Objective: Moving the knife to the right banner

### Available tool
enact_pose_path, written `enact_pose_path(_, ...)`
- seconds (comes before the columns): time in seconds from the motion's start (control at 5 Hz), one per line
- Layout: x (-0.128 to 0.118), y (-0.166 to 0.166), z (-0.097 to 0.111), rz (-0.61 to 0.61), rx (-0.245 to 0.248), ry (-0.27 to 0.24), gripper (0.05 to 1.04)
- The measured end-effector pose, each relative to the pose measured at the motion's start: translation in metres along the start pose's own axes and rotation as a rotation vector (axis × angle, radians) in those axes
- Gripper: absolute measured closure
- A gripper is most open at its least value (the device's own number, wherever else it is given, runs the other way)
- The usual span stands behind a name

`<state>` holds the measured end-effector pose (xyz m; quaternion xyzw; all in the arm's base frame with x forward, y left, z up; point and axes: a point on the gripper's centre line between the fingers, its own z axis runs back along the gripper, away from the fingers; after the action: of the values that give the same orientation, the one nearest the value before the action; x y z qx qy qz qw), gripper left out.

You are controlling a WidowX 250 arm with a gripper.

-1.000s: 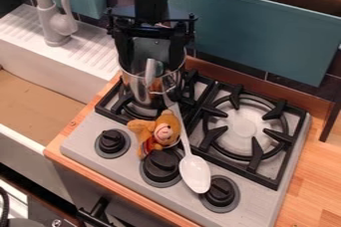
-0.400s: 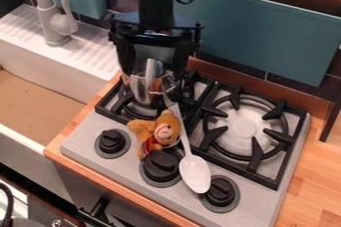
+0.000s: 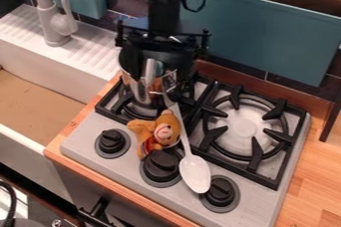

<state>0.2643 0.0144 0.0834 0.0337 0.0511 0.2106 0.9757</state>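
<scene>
Gripper (image 3: 154,84): above left burner, fingers apart, around metal pot (image 3: 138,91) | Knife: likely the silvery upright piece (image 3: 152,66) at pot, between fingers; identity uncertain | Orange plush toy (image 3: 158,132): in front of pot, by middle knob (image 3: 161,165) | White spoon (image 3: 194,173): bowl between middle and right knobs (image 3: 220,191)

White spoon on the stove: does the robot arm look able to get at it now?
Probably yes: nothing covers the bowl of the white spoon, though a plush toy sits close beside its handle and the tool is over at the metal pot.
</scene>
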Motion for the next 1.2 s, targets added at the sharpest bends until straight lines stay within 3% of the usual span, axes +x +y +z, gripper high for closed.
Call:
enact_pose_path(0.4, 0.005, 0.004, 0.003, 0.017, 0.001, -0.008, 0.837)
enact_pose_path(0.6, 0.008, 0.007, 0.008, 0.028, -0.011, 0.01, 0.963)
enact_pose_path(1.0, 0.018, 0.012, 0.036, 0.03, -0.062, 0.033, 0.977)
enact_pose_path(1.2, 0.022, 0.017, 0.051, 0.04, -0.089, 0.076, 0.977)
